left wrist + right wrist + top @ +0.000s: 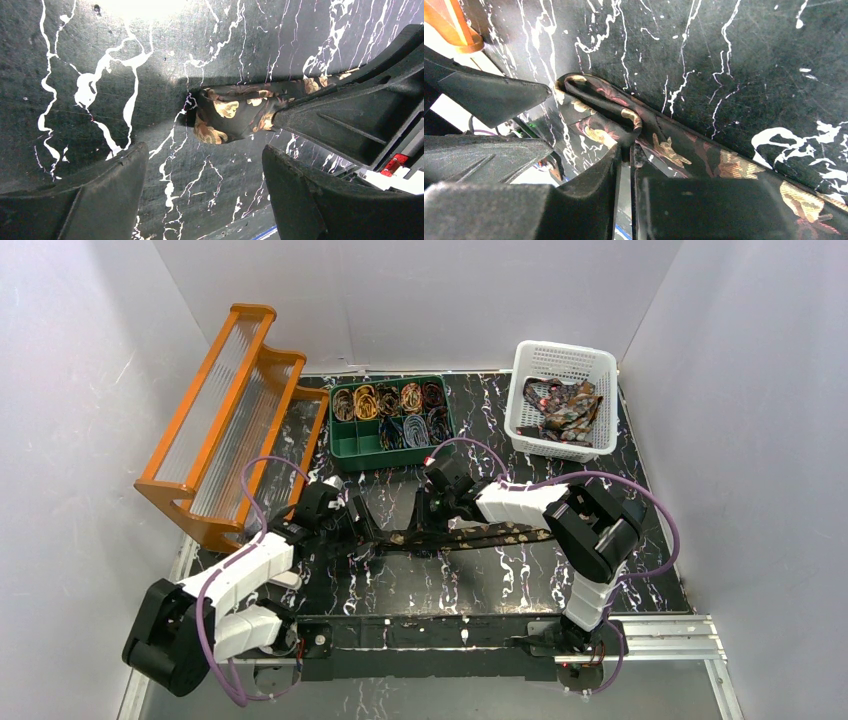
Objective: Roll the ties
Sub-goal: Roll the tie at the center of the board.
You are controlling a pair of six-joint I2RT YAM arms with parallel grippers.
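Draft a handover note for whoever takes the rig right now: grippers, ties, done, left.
Left gripper: open, empty, beside the folded end of the tie.
Right gripper: shut on that folded end.
Ties: this one lies stretched along the table; coils sit in the green tray; loose ties in the white basket.
Done: several coils trayed; this tie's first fold made.
Left: roll this tie, tray it, then the basket's.

The tie (667, 150) runs off the picture's edge.
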